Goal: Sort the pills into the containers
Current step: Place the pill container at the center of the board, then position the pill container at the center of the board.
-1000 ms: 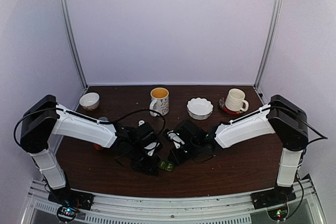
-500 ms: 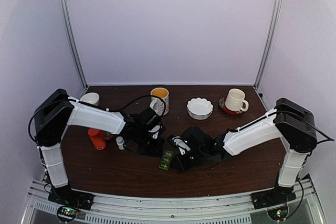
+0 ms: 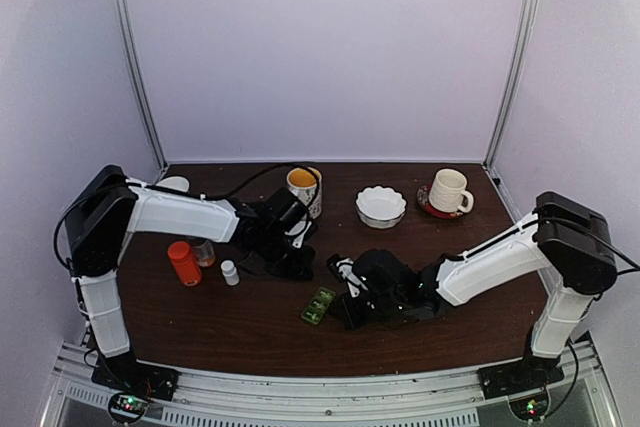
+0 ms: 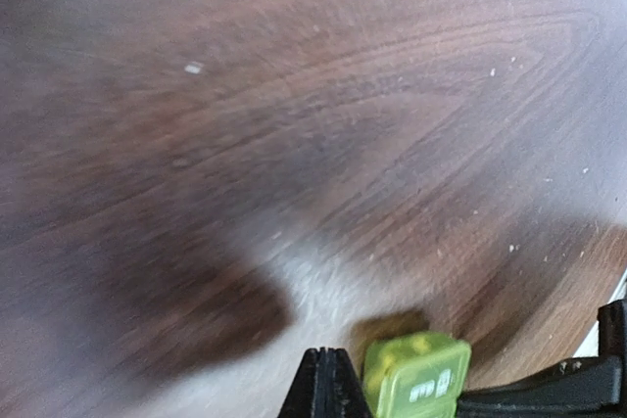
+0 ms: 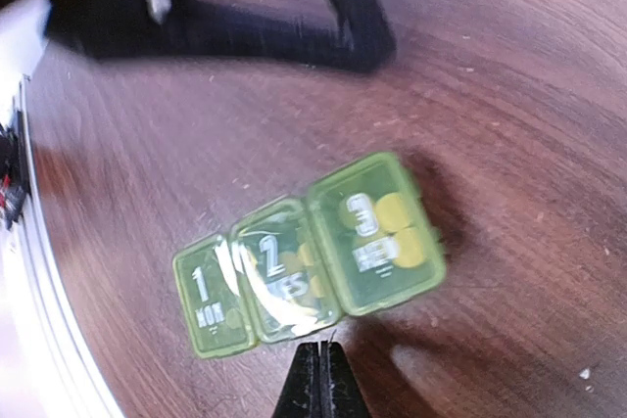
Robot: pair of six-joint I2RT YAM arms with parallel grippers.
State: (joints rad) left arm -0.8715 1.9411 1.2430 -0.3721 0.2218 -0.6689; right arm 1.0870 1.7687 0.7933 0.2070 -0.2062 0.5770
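Pill box (image 5: 312, 259), green with three numbered compartments, is laid flat on the wooden table (image 5: 509, 66). The left gripper (image 4: 326, 386) and right gripper (image 5: 316, 379) are fully closed, with nothing gripped.

I count two mugs (image 3: 303, 190) (image 3: 448, 190), two white bowls (image 3: 381, 206) (image 3: 172, 184), three small bottles (image 3: 183, 263) (image 3: 230, 272) (image 3: 203, 252). One green pill box (image 5: 309, 261), three lidded compartments (image 5: 211, 296) (image 5: 284, 271) (image 5: 377, 232) numbered 1, 2, 3.
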